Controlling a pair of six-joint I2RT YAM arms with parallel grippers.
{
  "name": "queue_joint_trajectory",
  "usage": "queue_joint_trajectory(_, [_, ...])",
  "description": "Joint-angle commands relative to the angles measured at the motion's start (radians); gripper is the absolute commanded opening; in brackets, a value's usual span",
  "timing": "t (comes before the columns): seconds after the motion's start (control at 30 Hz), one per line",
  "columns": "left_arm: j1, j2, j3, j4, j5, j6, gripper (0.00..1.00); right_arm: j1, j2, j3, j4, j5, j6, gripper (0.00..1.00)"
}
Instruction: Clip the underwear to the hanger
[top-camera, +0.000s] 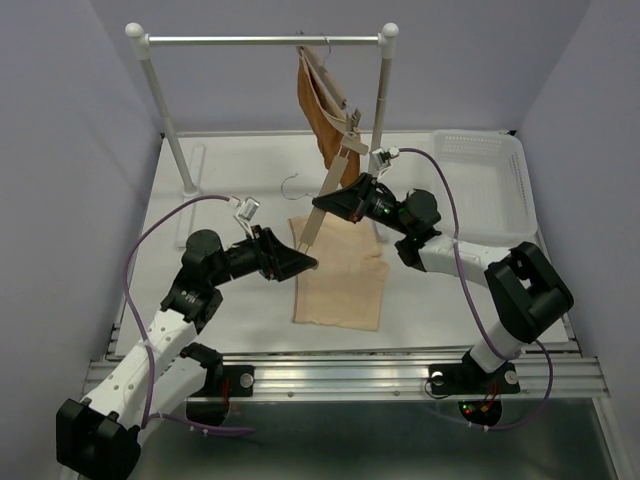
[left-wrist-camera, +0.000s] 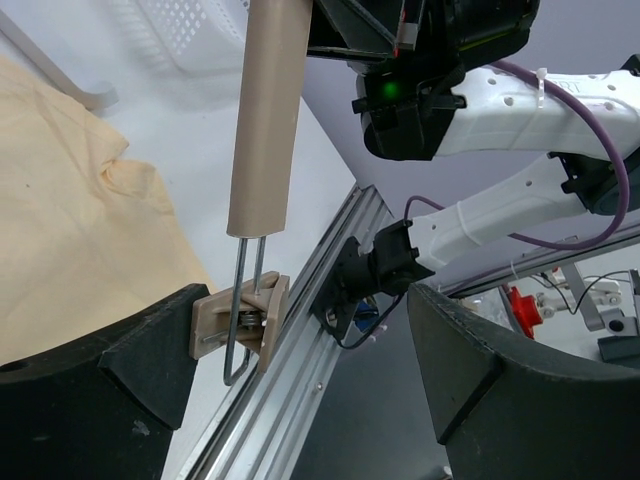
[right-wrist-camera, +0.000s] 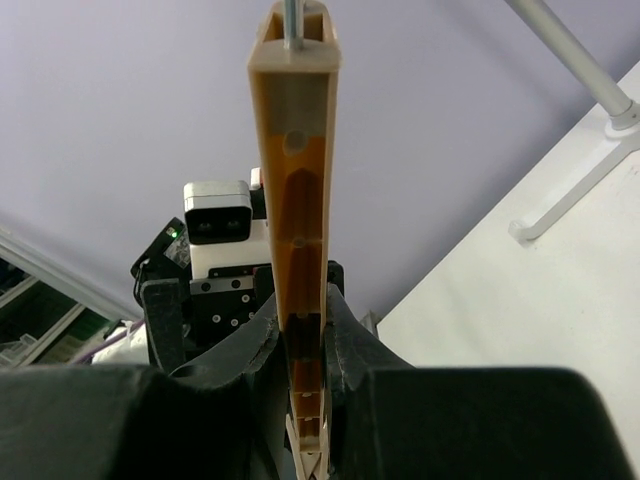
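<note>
The pale beige underwear (top-camera: 340, 278) lies flat on the white table, mid-front. My right gripper (top-camera: 343, 198) is shut on the middle of the hanger (top-camera: 330, 192), holding its wooden bar tilted, low end to the front left. In the right wrist view the bar (right-wrist-camera: 300, 200) runs up from between the closed fingers of that gripper (right-wrist-camera: 308, 350). My left gripper (top-camera: 303, 262) is open at the bar's low end. In the left wrist view the small clip (left-wrist-camera: 240, 325) hangs under the bar (left-wrist-camera: 265, 110), against the left finger (left-wrist-camera: 120, 380); the wide gap of the gripper (left-wrist-camera: 300, 385) holds nothing else. The underwear (left-wrist-camera: 70, 220) lies beyond.
A rust-brown garment (top-camera: 322, 110) hangs on its own hanger from the white rail (top-camera: 265, 41) at the back. A white basket (top-camera: 482, 180) stands at the right. The rail's foot (right-wrist-camera: 590, 150) rests on the table. The aluminium front edge (left-wrist-camera: 300, 340) runs along the table.
</note>
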Motion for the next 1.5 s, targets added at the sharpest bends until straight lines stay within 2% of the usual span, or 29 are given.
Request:
queue_joint_trajectory(0.0, [-0.007, 0.005, 0.001, 0.08, 0.032, 0.006, 0.88, 0.001, -0.027, 0.028, 0.019, 0.07, -0.06, 0.01])
queue_joint_trajectory(0.2, [-0.007, 0.006, 0.001, 0.091, 0.03, 0.0, 0.8, 0.001, -0.012, 0.026, 0.025, 0.073, -0.059, 0.01])
queue_joint_trajectory(0.4, [-0.009, 0.002, -0.01, 0.1, 0.03, -0.011, 0.76, 0.001, -0.001, 0.016, 0.042, 0.096, -0.059, 0.01])
queue_joint_trajectory(0.83, [-0.007, -0.013, -0.028, 0.108, 0.018, -0.026, 0.75, 0.001, -0.004, 0.005, 0.008, 0.12, -0.067, 0.01])
queue_joint_trajectory(0.93, [-0.007, -0.021, -0.031, 0.105, 0.013, -0.025, 0.65, 0.001, -0.004, 0.0, 0.001, 0.129, -0.064, 0.01])
queue_joint_trajectory(1.03, [-0.007, -0.024, -0.031, 0.1, 0.006, -0.023, 0.48, 0.001, -0.003, -0.001, -0.004, 0.126, -0.057, 0.01])
queue_joint_trajectory(1.1, [-0.007, -0.023, -0.031, 0.098, 0.0, -0.023, 0.34, 0.001, -0.004, -0.001, -0.01, 0.122, -0.062, 0.01])
queue_joint_trajectory(1.13, [-0.009, -0.021, -0.028, 0.092, -0.009, -0.022, 0.2, 0.001, -0.007, -0.003, -0.01, 0.122, -0.064, 0.01])
queue_joint_trajectory(1.23, [-0.009, -0.017, -0.027, 0.082, -0.029, -0.022, 0.0, 0.001, -0.013, -0.009, -0.019, 0.12, -0.074, 0.01])
queue_joint_trajectory(1.47, [-0.007, -0.065, -0.057, 0.123, -0.08, -0.043, 0.0, 0.001, -0.038, -0.023, -0.067, 0.128, -0.1, 0.01])
